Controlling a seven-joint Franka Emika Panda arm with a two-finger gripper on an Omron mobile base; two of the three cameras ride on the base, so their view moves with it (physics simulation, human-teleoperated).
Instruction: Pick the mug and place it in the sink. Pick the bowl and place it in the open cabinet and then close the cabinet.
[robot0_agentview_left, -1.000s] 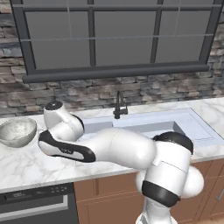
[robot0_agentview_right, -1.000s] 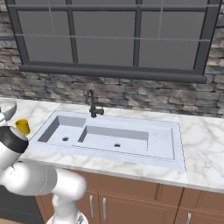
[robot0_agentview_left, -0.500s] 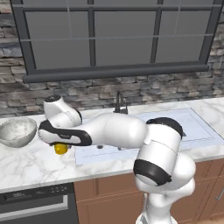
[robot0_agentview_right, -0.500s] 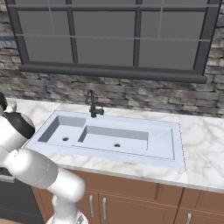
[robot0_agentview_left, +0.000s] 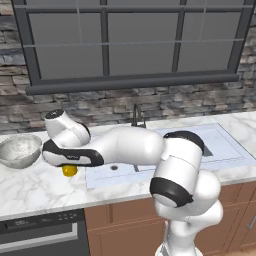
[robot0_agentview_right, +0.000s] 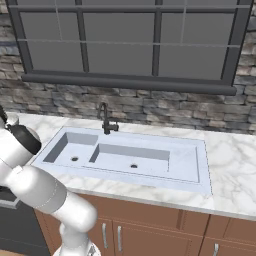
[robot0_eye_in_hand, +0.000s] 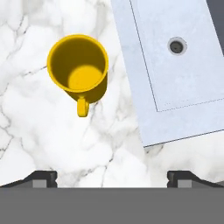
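1. Swinging over to the left end of the tabletop (robot0_agentview_left: 35, 190), the arm now lies low across the sink's (robot0_agentview_right: 125, 157) left rim; a second ago its hand was lower and nearer the front and hid the mug (robot0_eye_in_hand: 79, 70).
2. In the left base view the mug (robot0_agentview_left: 69, 171) now shows as a yellow spot under the dark wrist, on the marble just left of the sink (robot0_agentview_left: 165, 155).
3. The hand view looks straight down into the mug: it stands upright and empty, with a small handle pointing toward the end effector (robot0_eye_in_hand: 112, 177). The sink corner and one drain are at its right.
4. The end effector is spread fully wide and holds nothing. Its two tips appear far apart at the bottom of the hand view, and the mug is ahead of them, not between them.
5. The bowl (robot0_agentview_left: 19, 150) rests on the tabletop further left, apart from the mug and untouched.
6. My judgement: the approach to the mug is nearly finished. The hand must move forward a little to centre on the cup, then go down and close. The handle may disturb the grip. The bowl and cabinet steps are not yet begun.
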